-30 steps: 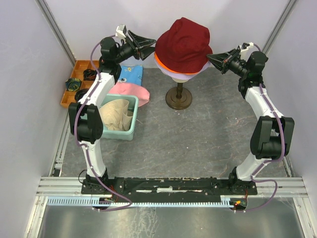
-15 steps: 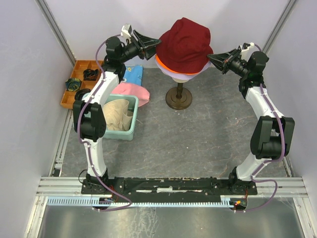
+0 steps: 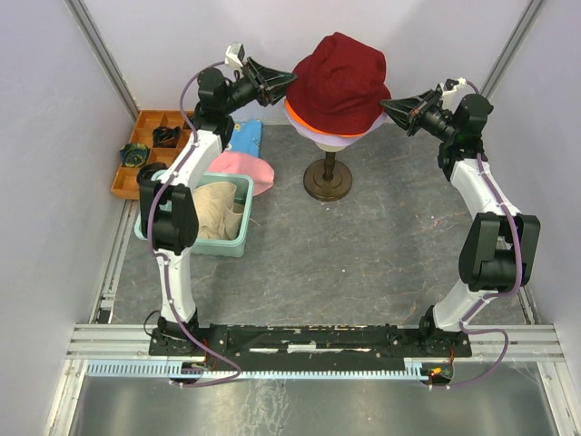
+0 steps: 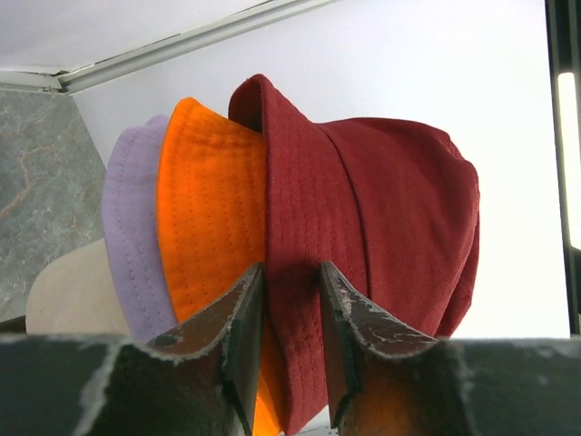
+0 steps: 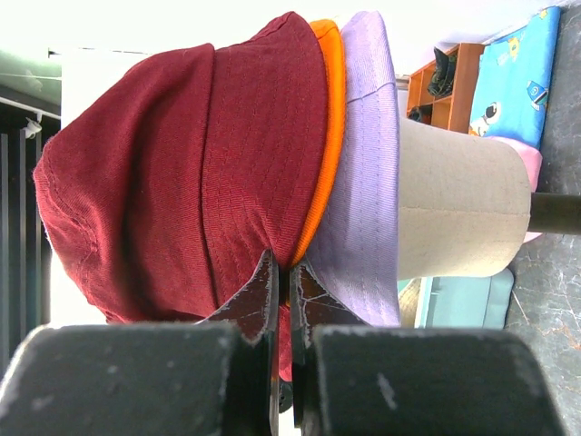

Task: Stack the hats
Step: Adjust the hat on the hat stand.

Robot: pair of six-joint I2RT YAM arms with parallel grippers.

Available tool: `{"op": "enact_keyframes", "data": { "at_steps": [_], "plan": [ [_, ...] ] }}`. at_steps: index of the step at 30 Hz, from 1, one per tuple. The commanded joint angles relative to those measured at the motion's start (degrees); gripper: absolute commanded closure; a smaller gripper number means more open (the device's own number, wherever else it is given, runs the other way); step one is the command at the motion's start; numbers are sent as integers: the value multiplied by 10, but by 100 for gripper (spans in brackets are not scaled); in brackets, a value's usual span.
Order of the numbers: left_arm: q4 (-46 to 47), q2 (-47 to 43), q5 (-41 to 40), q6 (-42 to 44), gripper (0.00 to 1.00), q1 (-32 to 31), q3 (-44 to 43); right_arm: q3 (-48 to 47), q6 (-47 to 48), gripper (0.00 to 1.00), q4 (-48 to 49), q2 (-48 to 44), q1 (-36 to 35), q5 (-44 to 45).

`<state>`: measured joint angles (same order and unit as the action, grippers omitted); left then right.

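Three hats sit stacked on the mannequin head: lavender lowest, orange over it, the dark red hat on top. My left gripper reaches the stack from the left. Its jaws stand partly open astride the dark red brim. From the right, my right gripper is shut on the dark red hat's brim, beside the orange edge. A pink hat lies on the table at the left. A cream hat lies in the teal bin.
The head's dark stand rises mid-table. A blue patterned cloth lies behind the pink hat. An orange compartment tray with small dark items sits by the left wall. Walls close in on three sides.
My left arm has swung right, up to the hat stack, and its jaws have narrowed around the dark red brim. The right arm and the hats have stayed put.
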<state>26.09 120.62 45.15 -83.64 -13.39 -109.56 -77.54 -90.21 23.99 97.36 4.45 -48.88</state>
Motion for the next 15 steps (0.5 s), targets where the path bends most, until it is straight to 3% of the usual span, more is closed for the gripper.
{"op": "enact_keyframes", "data": {
  "at_steps": [1, 6, 15],
  "plan": [
    [45, 13, 1, -31, 68, -9, -34, -4, -1, 100, 43, -16, 1, -3],
    [59, 10, -10, -37, 97, -9, -12, -5, -2, 100, 41, -14, 0, -2],
    [94, -12, -29, -27, 97, -2, 112, -9, -4, 100, 40, -10, 0, -2]
  ]
}}
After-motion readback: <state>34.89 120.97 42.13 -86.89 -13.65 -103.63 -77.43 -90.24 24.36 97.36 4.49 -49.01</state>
